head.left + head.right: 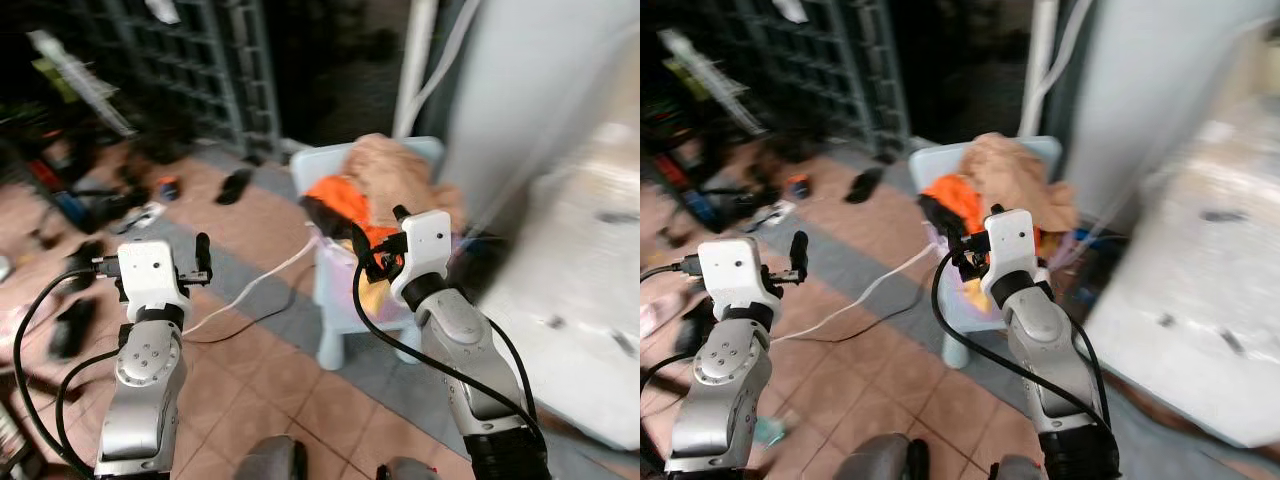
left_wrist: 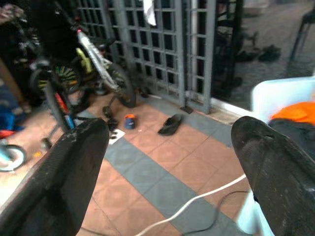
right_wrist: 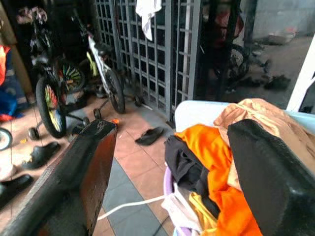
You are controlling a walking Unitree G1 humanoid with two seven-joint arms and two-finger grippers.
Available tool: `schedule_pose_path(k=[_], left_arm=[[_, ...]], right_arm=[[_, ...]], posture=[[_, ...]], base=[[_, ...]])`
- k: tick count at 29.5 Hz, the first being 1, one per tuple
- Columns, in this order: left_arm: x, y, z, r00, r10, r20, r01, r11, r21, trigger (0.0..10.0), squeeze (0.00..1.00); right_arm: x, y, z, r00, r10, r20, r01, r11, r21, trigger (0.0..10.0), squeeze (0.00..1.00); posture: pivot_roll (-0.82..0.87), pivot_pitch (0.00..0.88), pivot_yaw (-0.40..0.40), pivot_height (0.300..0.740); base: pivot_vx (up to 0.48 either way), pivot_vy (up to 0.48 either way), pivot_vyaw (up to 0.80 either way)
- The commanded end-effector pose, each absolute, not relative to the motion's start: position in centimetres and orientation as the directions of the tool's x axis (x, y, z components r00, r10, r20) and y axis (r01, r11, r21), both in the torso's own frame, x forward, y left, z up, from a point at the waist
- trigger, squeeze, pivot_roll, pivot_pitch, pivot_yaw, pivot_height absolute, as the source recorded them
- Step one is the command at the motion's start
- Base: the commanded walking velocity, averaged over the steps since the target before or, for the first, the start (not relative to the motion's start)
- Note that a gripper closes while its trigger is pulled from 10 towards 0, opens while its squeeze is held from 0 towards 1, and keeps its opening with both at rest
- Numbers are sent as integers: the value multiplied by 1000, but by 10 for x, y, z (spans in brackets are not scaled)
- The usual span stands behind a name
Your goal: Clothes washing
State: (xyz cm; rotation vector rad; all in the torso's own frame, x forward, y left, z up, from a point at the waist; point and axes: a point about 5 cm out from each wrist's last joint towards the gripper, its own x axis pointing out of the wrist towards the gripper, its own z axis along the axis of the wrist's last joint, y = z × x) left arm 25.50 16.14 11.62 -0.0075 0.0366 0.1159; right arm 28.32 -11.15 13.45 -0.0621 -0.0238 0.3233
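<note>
One heap of clothes [image 3: 231, 162], lying roughly 11-to-5 on a pale blue chair [image 1: 335, 300] over tiled floor [image 1: 250, 370] by a metal gate [image 2: 162, 44], 12 o'clock of spread-fingered right gripper [image 1: 378, 245]; left gripper [image 1: 203, 258] likewise spread.

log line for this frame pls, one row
phase: approaching laundry | right gripper: open, raised toward heap of orange, tan and black clothes on pale blue plastic chair | left gripper: open, empty, over tiled floor
</note>
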Motion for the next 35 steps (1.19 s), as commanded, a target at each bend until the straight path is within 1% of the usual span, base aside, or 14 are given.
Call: schedule_pose_path(k=[1,7,11,19,23,24,25,27,28,30,32,33,35], left_arm=[[262,157,124,996,84,-6,-84,996,-2,10000,0],[265,152,126,998,57,7,-57,998,-14,10000,0],[266,150,126,999,52,7,-52,999,-17,10000,0],[267,150,126,999,49,8,-49,999,-20,10000,0],[266,149,126,999,50,7,-50,998,-23,10000,0],[265,148,125,998,55,2,-55,998,-24,10000,0],[265,148,125,998,55,2,-55,998,-24,10000,0],[263,148,125,998,60,-6,-60,998,-22,10000,0],[261,149,124,998,64,-17,-65,998,-15,10000,0],[260,150,124,997,67,-25,-68,998,-10,10000,0],[253,157,123,995,91,-43,-91,996,10,10000,0],[253,157,123,995,91,-43,-91,996,10,10000,0],[240,166,122,989,129,-69,-128,991,26,10000,0]], right_arm=[[287,-117,138,957,288,25,-285,955,-80,10000,0],[295,-132,140,980,198,32,-192,973,-126,10000,0],[297,-134,135,985,175,-8,-174,977,-123,10000,0],[298,-132,135,985,175,2,-174,978,-118,10000,0],[298,-129,134,982,191,1,-189,974,-127,10000,0],[296,-128,123,976,209,-62,-216,968,-131,10000,0],[296,-128,123,976,209,-62,-216,968,-131,10000,0],[293,-127,114,966,229,-118,-244,960,-134,10000,0],[292,-126,108,959,243,-147,-263,955,-138,10000,0],[291,-125,105,954,251,-163,-275,951,-140,10000,0],[292,-123,95,938,267,-222,-305,939,-161,10000,0],[292,-123,95,938,267,-222,-305,939,-161,10000,0],[296,-125,83,916,265,-301,-322,934,-157,10000,0]], posture=[[-2,109,94,740],[-15,112,93,740],[-15,112,92,740],[-16,112,91,740],[-17,112,90,740],[2,124,80,740],[2,124,80,740],[2,124,80,740],[19,138,75,740],[23,141,74,740],[62,165,63,740],[62,165,63,740],[94,188,47,740]], base=[[379,0,0],[480,0,0],[480,0,-122],[480,0,-756],[480,0,0],[480,0,0],[480,0,0],[382,0,0],[0,0,0],[0,0,0],[0,0,0],[0,0,0],[0,0,0]])
